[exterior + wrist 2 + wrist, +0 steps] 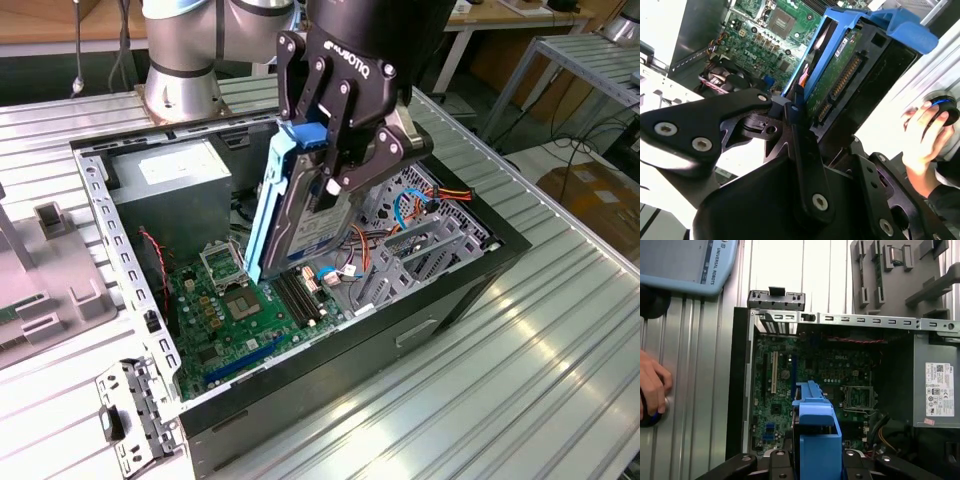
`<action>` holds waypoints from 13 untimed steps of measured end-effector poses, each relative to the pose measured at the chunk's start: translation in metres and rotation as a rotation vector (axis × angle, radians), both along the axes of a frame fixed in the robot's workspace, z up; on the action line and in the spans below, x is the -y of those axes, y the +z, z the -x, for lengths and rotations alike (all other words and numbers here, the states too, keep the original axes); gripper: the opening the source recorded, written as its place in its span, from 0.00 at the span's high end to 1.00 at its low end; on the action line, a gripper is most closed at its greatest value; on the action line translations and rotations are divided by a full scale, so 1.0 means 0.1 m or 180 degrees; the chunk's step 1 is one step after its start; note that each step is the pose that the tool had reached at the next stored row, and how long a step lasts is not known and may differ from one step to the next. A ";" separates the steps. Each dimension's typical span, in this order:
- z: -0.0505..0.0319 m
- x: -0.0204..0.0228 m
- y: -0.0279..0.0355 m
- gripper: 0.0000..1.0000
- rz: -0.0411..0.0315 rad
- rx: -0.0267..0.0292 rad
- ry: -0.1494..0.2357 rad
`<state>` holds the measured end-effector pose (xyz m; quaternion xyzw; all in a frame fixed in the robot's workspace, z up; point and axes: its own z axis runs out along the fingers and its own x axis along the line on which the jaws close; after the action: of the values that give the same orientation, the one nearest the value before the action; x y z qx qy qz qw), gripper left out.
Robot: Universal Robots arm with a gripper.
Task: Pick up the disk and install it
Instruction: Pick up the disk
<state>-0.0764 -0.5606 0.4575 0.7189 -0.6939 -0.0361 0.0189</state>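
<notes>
End effector (345, 170) is closed on the upper end of the disk (305, 225), gripping it across its flat faces, blue carrier frame (262, 220) included. The disk hangs directly below the end effector, on edge, with its long axis steep and tilted. Its lower end is inside the open computer case (400, 325), above the motherboard (225, 315); contact cannot be judged. The drive cage (430, 250) stands just beside the disk, toward the exterior view's right, with loose cables (452, 194) crowding that side. The power supply (175, 185) sits toward the exterior view's left. A person's hand (922, 132) rests on a round object on the counter (520, 380), outside the case.
</notes>
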 end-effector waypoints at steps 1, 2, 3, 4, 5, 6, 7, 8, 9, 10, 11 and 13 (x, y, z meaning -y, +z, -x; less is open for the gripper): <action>-0.009 0.010 0.000 0.63 0.0000 0.0000 0.0000; -0.018 0.020 0.000 0.63 0.0000 -0.0001 0.0000; -0.026 0.030 0.000 0.63 0.0000 -0.0001 0.0000; -0.035 0.039 0.000 0.63 0.0000 -0.0002 0.0000; -0.045 0.052 0.000 0.63 0.0000 -0.0002 0.0000; -0.055 0.062 -0.001 0.63 0.0000 -0.0003 0.0000; -0.064 0.072 -0.001 0.63 0.0000 -0.0003 0.0000; -0.073 0.082 -0.001 0.63 0.0000 -0.0004 0.0000; -0.083 0.094 -0.001 0.63 0.0000 -0.0005 0.0000; -0.093 0.106 -0.001 0.63 0.0000 -0.0005 0.0000; -0.108 0.122 0.000 0.63 0.0000 -0.0006 0.0000; -0.128 0.144 0.000 0.63 0.0000 -0.0007 0.0000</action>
<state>-0.0636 -0.5750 0.4575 0.7188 -0.6939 -0.0370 0.0197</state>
